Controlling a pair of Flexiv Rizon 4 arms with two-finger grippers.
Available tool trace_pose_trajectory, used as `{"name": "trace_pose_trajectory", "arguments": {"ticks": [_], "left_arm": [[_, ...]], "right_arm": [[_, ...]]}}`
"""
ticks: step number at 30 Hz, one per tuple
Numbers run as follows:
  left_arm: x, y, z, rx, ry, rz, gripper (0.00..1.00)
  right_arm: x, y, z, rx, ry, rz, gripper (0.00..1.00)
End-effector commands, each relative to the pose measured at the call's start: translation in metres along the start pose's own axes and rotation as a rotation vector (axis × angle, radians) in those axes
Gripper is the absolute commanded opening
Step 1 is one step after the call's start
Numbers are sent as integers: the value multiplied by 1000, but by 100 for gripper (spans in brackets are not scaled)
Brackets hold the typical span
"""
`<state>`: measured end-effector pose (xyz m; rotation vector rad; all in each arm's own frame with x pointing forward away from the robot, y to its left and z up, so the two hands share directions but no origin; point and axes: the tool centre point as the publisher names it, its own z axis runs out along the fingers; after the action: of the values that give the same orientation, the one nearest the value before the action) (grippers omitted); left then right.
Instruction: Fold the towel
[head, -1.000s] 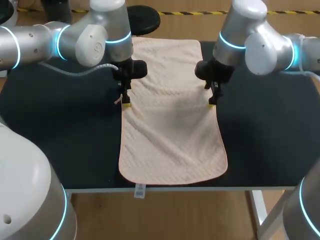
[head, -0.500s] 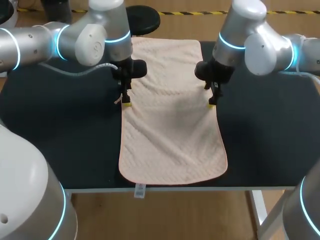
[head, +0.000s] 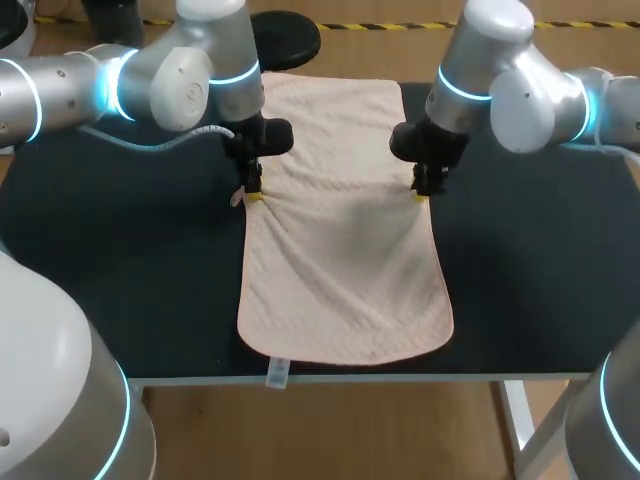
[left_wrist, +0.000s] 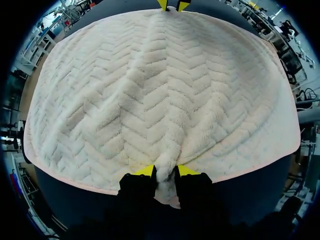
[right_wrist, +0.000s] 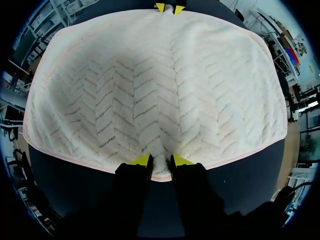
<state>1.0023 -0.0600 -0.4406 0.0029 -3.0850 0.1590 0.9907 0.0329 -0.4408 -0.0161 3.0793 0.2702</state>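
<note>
We see a black, flat, matte tabletop (head: 120, 290) stretching wide to both sides in the head view. Along its near edge runs a thin pale strip (head: 420, 377). Beneath the near right corner we make out a white metal leg (head: 517, 415). Both wrist views show us the same dark surface.

Cream towel (head: 340, 250), herringbone weave, spread lengthwise down the dark worktop (head: 120, 280). Both long edges are bunched into a pinch around midway, wrinkles running off them. Small tag (head: 277, 374) hangs off the near end.
</note>
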Motion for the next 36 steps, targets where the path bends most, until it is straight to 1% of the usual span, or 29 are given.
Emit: {"name": "trace_pose_trajectory", "arguments": {"ticks": [1,9,12,15,17,19,20,24,27,28,30,32,33,35,36], "left_arm": [[1,1,5,0,0,4,0],[2,0,-8,20,-21,24,0],[1,-1,-16,29,-38,34,0],[0,0,-31,48,-75,41,0],[-1,0,-45,50,-105,51,0],[-1,-2,-64,59,-143,74,0],[-1,-2,-74,65,-166,78,0],[-1,-2,-114,75,-248,108,0],[-2,-3,-143,78,-315,132,0],[-4,-4,-152,69,-332,137,0],[-7,-3,-170,83,-374,142,0],[-11,-3,-187,71,-416,148,0],[-14,-3,-197,85,-431,153,0],[-20,-5,-216,62,-482,176,0],[-23,-6,-225,73,-506,182,0]], "right_arm": [[2,-2,-5,-14,-8,8,0],[3,-2,-11,-30,-16,14,0],[4,-1,-19,-38,-33,9,0],[5,0,-33,-45,-65,-7,0],[4,2,-46,-46,-85,-16,0],[3,4,-61,-28,-116,-40,0],[1,4,-69,-40,-132,-39,0],[-8,6,-108,-54,-179,-48,0],[-14,13,-141,-62,-220,-83,0],[-17,15,-152,-67,-241,-88,0],[-24,17,-173,-76,-278,-86,0],[-31,18,-192,-101,-312,-74,0],[-35,19,-202,-102,-327,-82,0],[-40,23,-219,-112,-357,-104,0],[-43,25,-227,-114,-371,-115,0]]}}
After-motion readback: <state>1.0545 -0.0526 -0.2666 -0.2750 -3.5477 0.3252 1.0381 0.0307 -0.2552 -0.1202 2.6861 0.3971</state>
